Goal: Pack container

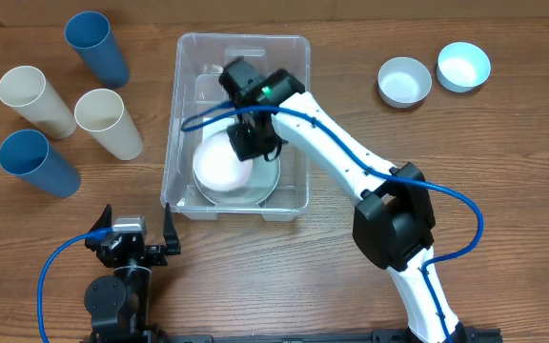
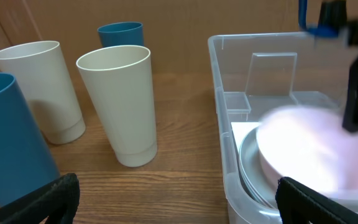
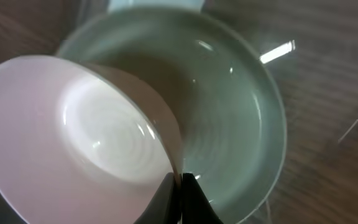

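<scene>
Now, right fingers (image 3: 186, 186): clenched on white bowl (image 3: 73, 137) rim
Bowl: above plate (image 3: 241, 124) inside container (image 1: 172, 143)
Left fingers (image 2: 319, 202): released, lower left

Container (image 1: 241, 39): on the table (image 1: 503, 191), taken as the landmark.
Plate (image 1: 267, 183): in the container, on its floor, at the end nearer the robot.
Tilted bowl (image 1: 219, 164): in the container, on the plate, leaning toward the container's left wall.
Right gripper (image 1: 246, 143): inside the container, above the plate, on the tilted bowl's rim.
Closest cup (image 1: 109, 122): just left of the container's left wall.
Rear cup (image 1: 96, 48): left of the container's rear-left corner.
Far-left cup (image 1: 36, 100): left of the container, beyond the closest cup.
Front-left cup (image 1: 38, 162): left of the container, before the far-left cup.
Nearer bowl (image 1: 404, 81): right of the container, well apart, level with its rear half.
Farther bowl (image 1: 463, 66): right of the container, just beyond the nearer bowl.
Left gripper (image 1: 139, 225): before the container's front-left corner, apart from it.
</scene>
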### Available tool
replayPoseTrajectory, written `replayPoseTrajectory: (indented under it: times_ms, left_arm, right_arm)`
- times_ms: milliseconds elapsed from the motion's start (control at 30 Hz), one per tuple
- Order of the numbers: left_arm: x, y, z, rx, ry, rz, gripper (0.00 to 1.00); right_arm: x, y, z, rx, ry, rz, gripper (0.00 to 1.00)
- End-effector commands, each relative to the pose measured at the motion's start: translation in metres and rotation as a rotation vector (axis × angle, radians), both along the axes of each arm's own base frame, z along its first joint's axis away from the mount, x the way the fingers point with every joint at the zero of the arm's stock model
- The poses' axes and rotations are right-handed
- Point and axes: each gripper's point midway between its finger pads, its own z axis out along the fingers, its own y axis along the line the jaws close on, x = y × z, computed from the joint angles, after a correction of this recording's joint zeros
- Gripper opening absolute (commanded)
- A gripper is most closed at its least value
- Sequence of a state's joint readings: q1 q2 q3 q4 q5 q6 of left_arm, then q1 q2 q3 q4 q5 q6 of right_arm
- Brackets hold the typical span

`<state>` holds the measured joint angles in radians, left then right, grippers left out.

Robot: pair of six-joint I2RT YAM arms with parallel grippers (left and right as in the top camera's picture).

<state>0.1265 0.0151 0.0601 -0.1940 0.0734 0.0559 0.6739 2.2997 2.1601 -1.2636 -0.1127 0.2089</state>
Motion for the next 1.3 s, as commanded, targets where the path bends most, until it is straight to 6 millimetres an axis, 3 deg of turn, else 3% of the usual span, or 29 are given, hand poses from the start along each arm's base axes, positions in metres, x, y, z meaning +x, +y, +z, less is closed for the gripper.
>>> replayPoseTrajectory:
  times_ms: [0,267,367,567,700,800,867,967,1067,1200,1267]
  left_arm:
    - [0.000,0.002,0.001,0.013,-0.006,0.007,1.00]
    - [0.000,0.002,0.001,0.013,-0.006,0.007,1.00]
    - [0.000,0.002,0.001,0.013,-0.006,0.007,1.00]
    - [0.000,0.002,0.001,0.013,-0.006,0.007,1.00]
    - [0.000,0.002,0.001,0.013,-0.006,0.007,1.00]
    - [0.000,0.002,0.001,0.013,-0.006,0.007,1.00]
    - [0.000,0.002,0.001,0.013,-0.006,0.007,1.00]
    - [0.000,0.002,0.001,0.013,-0.006,0.007,1.00]
    - [0.000,0.002,0.001,0.013,-0.006,0.007,1.00]
    - [0.000,0.002,0.001,0.013,-0.006,0.007,1.00]
    - [0.000,0.002,0.001,0.013,-0.006,0.007,1.00]
  right_arm:
    - [0.025,0.001,0.035,0.042,-0.104,-0.035,0.04]
    - [0.112,-0.036,0.044,0.083,-0.312,-0.256,0.04]
    - [0.133,-0.046,0.038,0.100,-0.341,-0.291,0.04]
    - [0.148,-0.064,-0.019,0.002,-0.313,-0.328,0.04]
    - [0.152,-0.072,-0.031,-0.023,-0.310,-0.342,0.04]
    - [0.154,-0.071,-0.030,-0.028,-0.321,-0.314,0.29]
    - [0.153,-0.071,-0.026,-0.034,-0.323,-0.295,0.36]
    - [0.154,-0.066,-0.011,-0.023,-0.338,-0.288,0.37]
    - [0.154,-0.057,0.023,0.010,-0.370,-0.278,0.37]
    - [0.139,-0.040,0.108,0.096,-0.441,-0.255,0.42]
    - [0.137,-0.064,0.143,0.102,-0.471,-0.385,0.43]
